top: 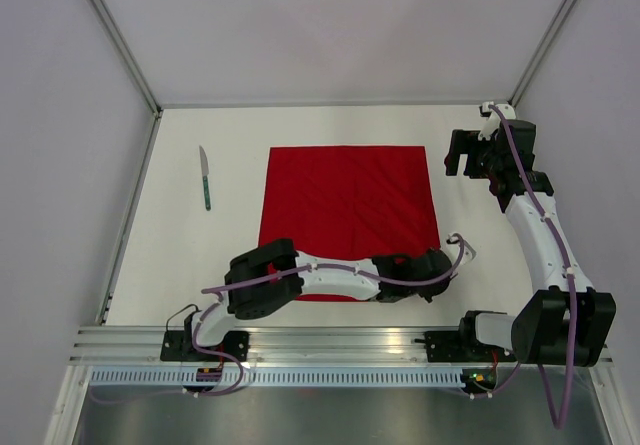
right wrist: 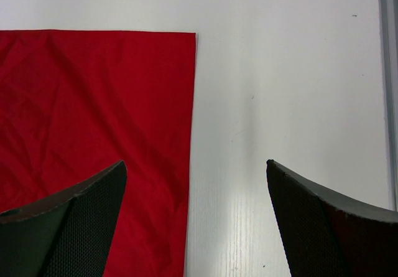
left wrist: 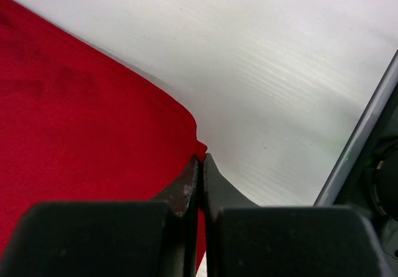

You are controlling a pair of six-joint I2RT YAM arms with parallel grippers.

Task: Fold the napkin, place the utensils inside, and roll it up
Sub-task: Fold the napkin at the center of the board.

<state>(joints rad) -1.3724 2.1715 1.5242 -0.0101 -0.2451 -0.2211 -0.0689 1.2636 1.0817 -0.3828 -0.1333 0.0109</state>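
The fold is only beginning: the left gripper (left wrist: 200, 165) is pinched shut on the near right corner of the napkin (top: 350, 205), a thin red square lying flat, lightly creased, on the smooth white table (top: 190, 265). The right gripper (right wrist: 196, 165) hangs spread open by the far right corner. The next move likely calls for lifting the limp corner across without it slipping, while the slim knife (top: 205, 178) lies well apart to the left.

1 napkin (top: 350, 205), 1 knife (top: 205, 178) — 2 grippers, the left gripper (left wrist: 200, 165) and right gripper (right wrist: 194, 162).

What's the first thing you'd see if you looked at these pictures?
The big bright red napkin, spread flat in the middle of the white table. The left gripper is pinching its near right corner, while the right gripper hangs open by its far right corner. A small knife lies off to its left.
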